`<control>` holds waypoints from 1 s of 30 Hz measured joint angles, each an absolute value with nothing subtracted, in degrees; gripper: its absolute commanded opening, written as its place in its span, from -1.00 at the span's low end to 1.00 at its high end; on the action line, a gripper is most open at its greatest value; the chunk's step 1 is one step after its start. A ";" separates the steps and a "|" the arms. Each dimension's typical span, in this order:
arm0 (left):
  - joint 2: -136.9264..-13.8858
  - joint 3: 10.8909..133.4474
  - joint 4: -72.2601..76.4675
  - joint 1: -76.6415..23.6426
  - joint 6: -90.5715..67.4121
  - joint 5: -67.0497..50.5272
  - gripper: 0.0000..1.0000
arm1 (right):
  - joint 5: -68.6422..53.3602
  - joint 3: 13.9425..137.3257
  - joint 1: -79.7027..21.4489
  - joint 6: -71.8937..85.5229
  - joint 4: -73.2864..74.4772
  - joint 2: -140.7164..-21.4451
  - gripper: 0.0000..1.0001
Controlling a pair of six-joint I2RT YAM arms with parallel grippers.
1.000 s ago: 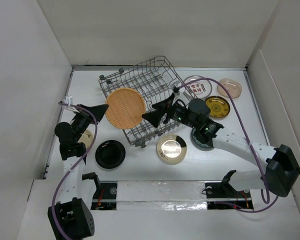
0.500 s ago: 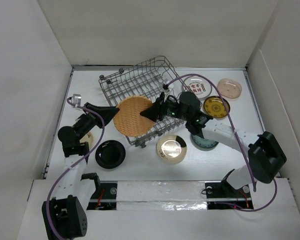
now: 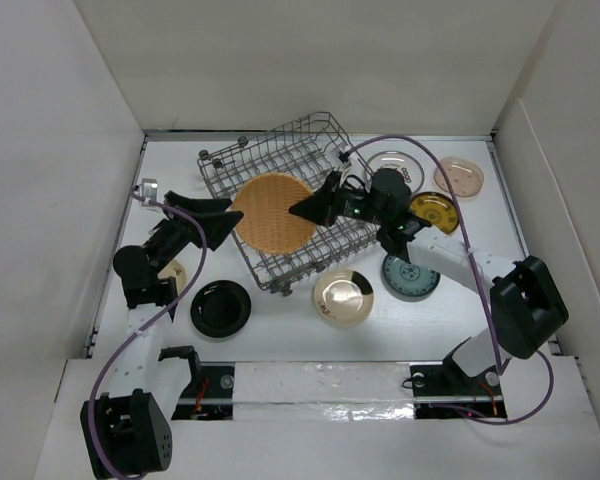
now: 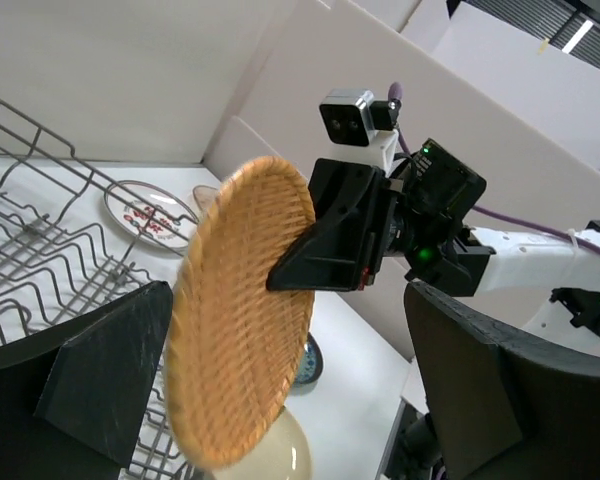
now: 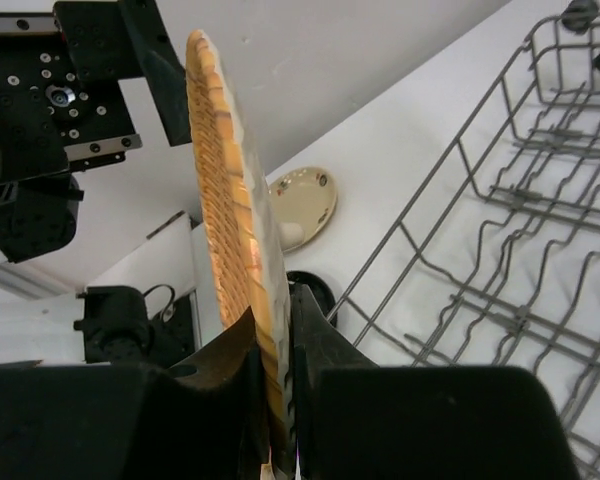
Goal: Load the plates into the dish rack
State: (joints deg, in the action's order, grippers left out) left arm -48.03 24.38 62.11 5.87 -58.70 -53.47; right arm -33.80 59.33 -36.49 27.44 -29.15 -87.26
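The orange-brown woven plate [image 3: 270,212] is held over the front left part of the grey wire dish rack [image 3: 298,150]. My right gripper [image 3: 298,211] is shut on the plate's right rim; in the right wrist view both fingers clamp the edge-on plate [image 5: 223,210]. My left gripper [image 3: 225,222] is open beside the plate's left rim, its fingers [image 4: 105,375] spread wide around the plate [image 4: 242,340] without pinching it. On the table lie a black plate [image 3: 220,307], a glossy cream plate [image 3: 343,297], a teal plate [image 3: 411,278], a yellow plate [image 3: 435,213], a pink plate [image 3: 459,176] and a white red-marked plate [image 3: 389,164].
Another cream plate [image 3: 175,272] lies partly under the left arm. White walls close in the table on the left, back and right. The right arm's purple cable [image 3: 450,210] arcs over the yellow and white plates.
The orange-brown plate has passed from the left gripper to the right one and shifted right over the rack. The left gripper opened; the right closed on the rim.
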 measured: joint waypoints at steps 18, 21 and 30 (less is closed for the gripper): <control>-46.61 36.53 24.29 -0.82 -34.22 -46.72 0.98 | -3.11 76.36 -17.28 11.11 -20.49 -103.02 -1.00; -46.33 36.69 22.22 -1.76 -32.32 -46.70 0.98 | -1.17 78.02 -16.95 9.15 -16.60 -106.76 -1.00; -45.93 37.10 18.92 -2.68 -29.50 -46.24 0.98 | 4.78 81.69 -17.56 6.13 -8.86 -110.37 -1.00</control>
